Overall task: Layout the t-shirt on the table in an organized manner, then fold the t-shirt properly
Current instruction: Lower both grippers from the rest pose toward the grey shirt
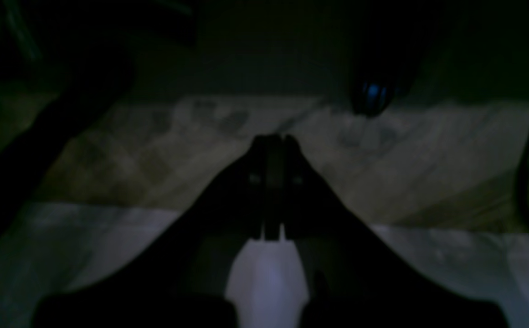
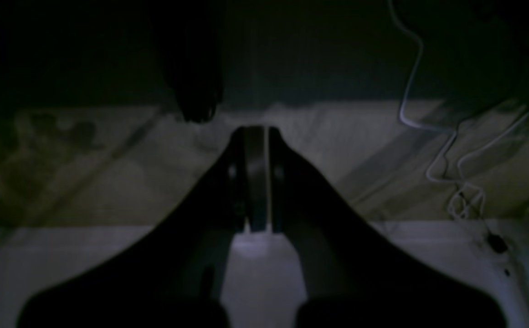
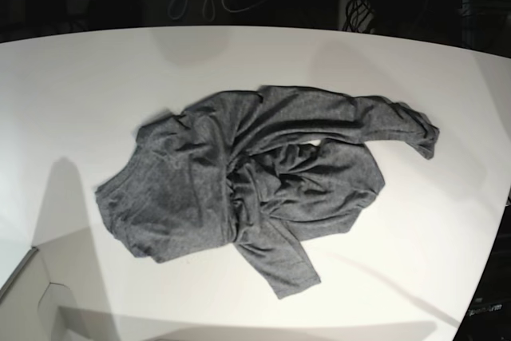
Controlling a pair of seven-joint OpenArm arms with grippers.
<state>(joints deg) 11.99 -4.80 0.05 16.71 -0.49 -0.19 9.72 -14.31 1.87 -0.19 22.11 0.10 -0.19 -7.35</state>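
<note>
One dark heather-grey long-sleeved knit t-shirt (image 3: 263,177) lies crumpled mid-way on the large smooth white curved-edged table (image 3: 72,93), bare surface all around it. Two black grippers, left (image 1: 273,139) and right (image 2: 255,130), both pressed together, holding nothing.

Dim, blurred frame: the right gripper (image 2: 256,180) occupies the centre with its dark fingers (image 2: 282,182) pressed together and nothing between them, above a pale surface (image 2: 86,255), while a thin white cable (image 2: 433,150) trails in loops at the upper right.
</note>
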